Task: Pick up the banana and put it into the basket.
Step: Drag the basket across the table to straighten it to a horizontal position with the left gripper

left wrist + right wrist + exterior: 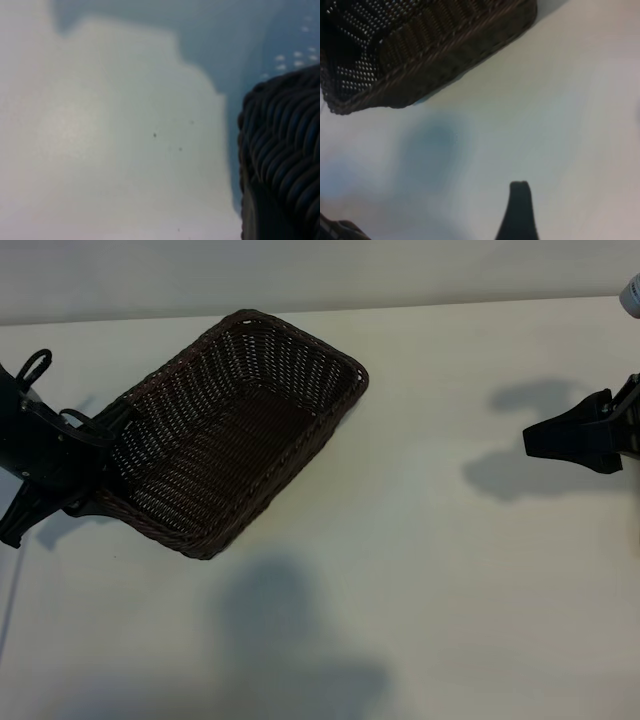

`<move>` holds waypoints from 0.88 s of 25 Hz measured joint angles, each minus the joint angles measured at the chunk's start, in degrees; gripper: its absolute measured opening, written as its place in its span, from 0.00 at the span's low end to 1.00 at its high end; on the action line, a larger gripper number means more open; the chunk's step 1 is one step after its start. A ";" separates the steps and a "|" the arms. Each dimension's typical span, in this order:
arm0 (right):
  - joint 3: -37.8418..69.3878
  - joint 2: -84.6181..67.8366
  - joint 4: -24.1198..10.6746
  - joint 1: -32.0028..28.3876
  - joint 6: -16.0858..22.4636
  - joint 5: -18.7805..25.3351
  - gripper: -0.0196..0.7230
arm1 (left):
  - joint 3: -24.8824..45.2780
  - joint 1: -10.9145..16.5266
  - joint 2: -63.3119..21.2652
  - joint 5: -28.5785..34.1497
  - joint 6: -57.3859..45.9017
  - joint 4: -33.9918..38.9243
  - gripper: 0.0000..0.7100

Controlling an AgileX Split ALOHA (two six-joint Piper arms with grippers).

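- Banana: not visible in any view; can't tell where it is.
- Rectangular dark brown woven wicker basket: sits on the pale off-white table top, toward the left-rear part in the ext. view; long axis runs diagonally, one short end toward the left arm, the other toward the table's back edge; braided rim and sloping sides are clear, and light shows through the weave of the walls.
- Left gripper: black, at the basket's left short end in the ext. view, overlapping the rim and wall there; can't tell whether it is touching or just beside the wicker; can't tell whether it is clenched or released.
- Left wrist view: a corner of the basket fills one side, very close to the lens and blurred; the rest is bare table w/ soft shadows.
- Right gripper: black, at the far right edge in the ext. view, above the table and well apart from the basket; released, jaws spread wide, nothing between them.
- Right wrist view: one dark fingertip stands over bare table, and a 2nd dark part shows at the frame's corner; the basket lies farther off, one long wall and a corner facing the cam.
- Shadows: the right arm's fall on the table just beside it; a larger soft one lies on the near side of the table, in front of the basket.
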 joint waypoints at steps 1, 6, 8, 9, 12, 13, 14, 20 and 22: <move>0.00 0.00 0.00 0.00 0.00 0.00 0.83 | 0.00 0.00 -0.46 0.34 1.04 -0.59 0.25; 0.00 0.00 0.00 0.00 0.00 0.04 0.83 | -0.32 0.00 -1.84 1.24 7.82 -4.50 0.25; 0.00 0.00 0.00 0.00 0.00 0.04 0.83 | -1.81 0.00 -1.90 1.65 10.52 -5.52 0.25; 0.00 0.00 0.00 0.00 0.00 0.04 0.83 | -2.47 0.00 -1.90 1.78 11.90 -5.69 0.25; 0.00 0.00 0.00 0.00 0.00 0.04 0.83 | -5.07 0.00 -1.90 2.67 15.83 -5.83 0.25; 0.00 0.00 0.00 0.00 0.00 0.04 0.83 | -6.08 0.00 -1.90 3.18 17.22 -5.83 0.25; 0.00 0.00 0.00 0.00 0.00 0.04 0.83 | -7.01 0.00 -1.84 3.88 18.56 -5.83 0.25; 0.00 0.00 0.00 0.00 0.00 0.04 0.83 | -16.90 0.00 2.63 13.43 31.32 -5.83 0.25; 0.00 0.00 0.00 0.00 0.00 0.04 0.83 | -21.02 0.00 5.57 17.96 34.72 -5.78 0.25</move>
